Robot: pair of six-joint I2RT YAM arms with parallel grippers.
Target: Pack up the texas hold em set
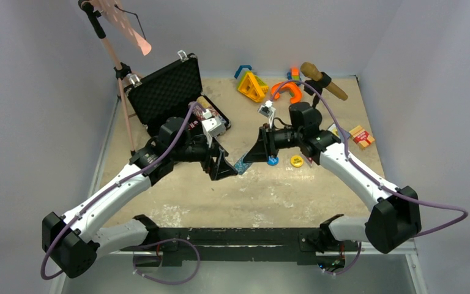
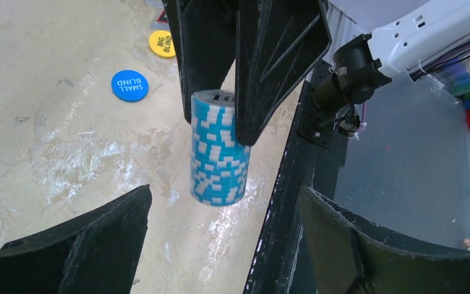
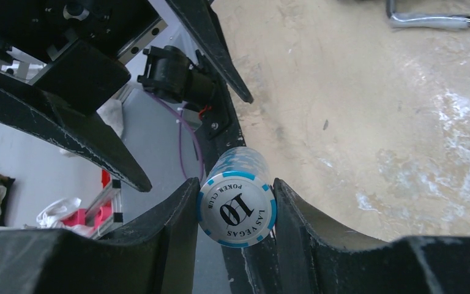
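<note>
A stack of light blue and white poker chips (image 3: pixel 237 208) is clamped between my right gripper's (image 3: pixel 235 211) fingers, held above the table; its end chip reads "10". It also shows in the top view (image 1: pixel 242 164) and the left wrist view (image 2: pixel 218 150). My left gripper (image 2: pixel 223 239) is open and empty, facing the stack from just to its left (image 1: pixel 225 171) without touching it. The black briefcase (image 1: pixel 171 92) stands open at the back left. A blue "small blind" disc (image 2: pixel 129 85) and a yellow "big blind" disc (image 2: pixel 161 43) lie on the table (image 1: pixel 272 161) (image 1: pixel 297 161).
Orange, yellow and blue toy shapes (image 1: pixel 252 84) and a brown microphone (image 1: pixel 323 79) lie along the back edge. A small red and yellow box (image 1: pixel 361 136) lies at the right. A stand (image 1: pixel 119 73) rises left of the briefcase. The black mounting rail (image 1: pixel 238 236) runs along the near edge.
</note>
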